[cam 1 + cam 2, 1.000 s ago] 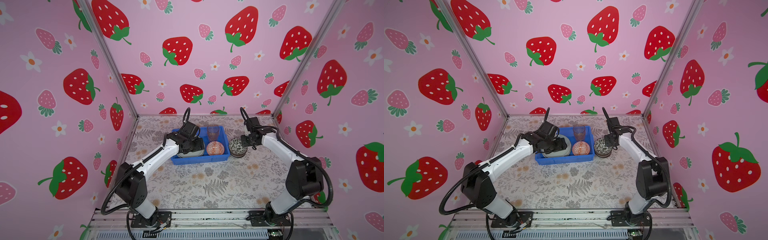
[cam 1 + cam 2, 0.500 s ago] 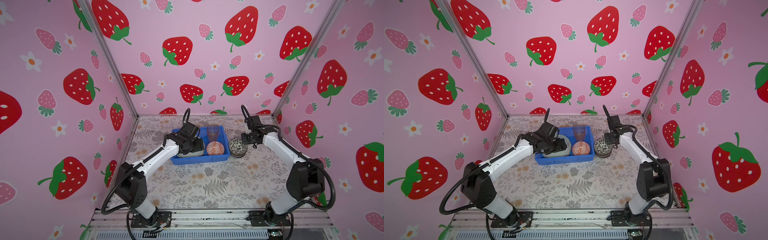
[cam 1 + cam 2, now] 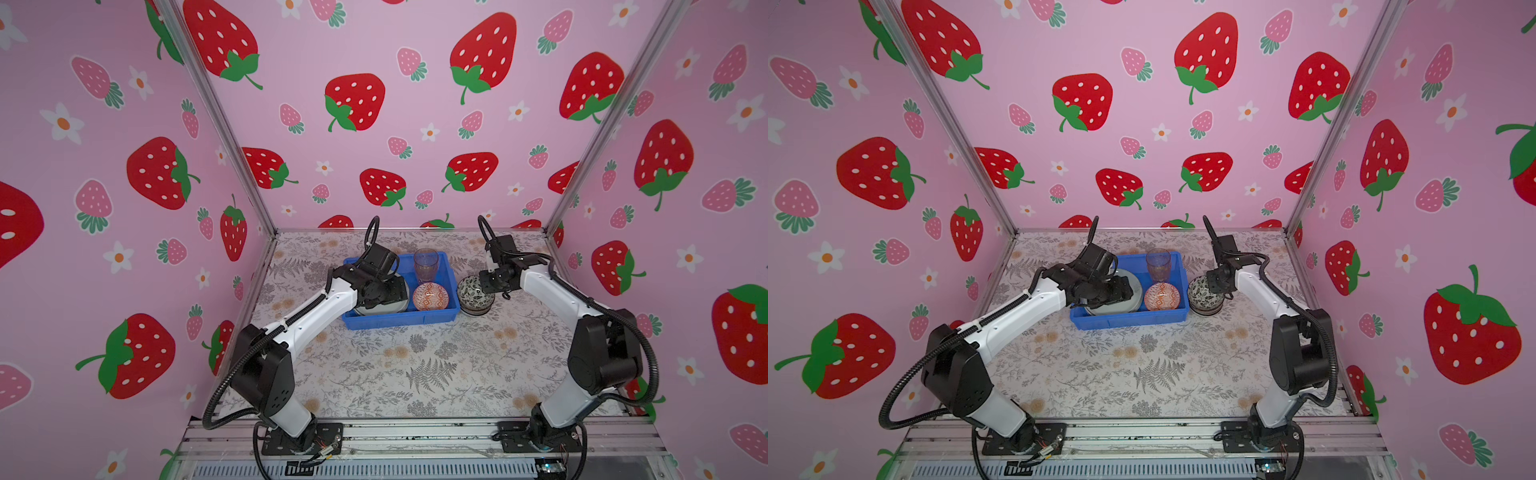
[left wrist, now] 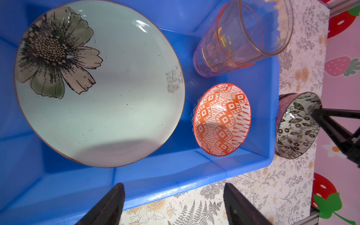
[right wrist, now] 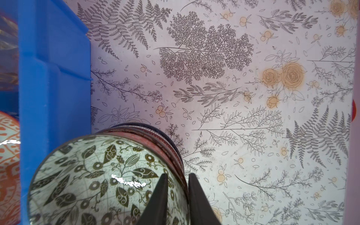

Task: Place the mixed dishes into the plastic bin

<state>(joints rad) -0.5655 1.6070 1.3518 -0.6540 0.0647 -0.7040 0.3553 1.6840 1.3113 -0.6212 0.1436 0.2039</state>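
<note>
While left fingers stay spread over the bin, right fingers still pinch the black-white bowl at its rim.

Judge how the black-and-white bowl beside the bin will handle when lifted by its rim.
Likely stiff and breakable: the bowl looks glazed, with a sharp highlight inside. Probably slippery, since the right pincer pinches just one spot on its rim. It may swing from that hold; in both top views it still sits level.
</note>
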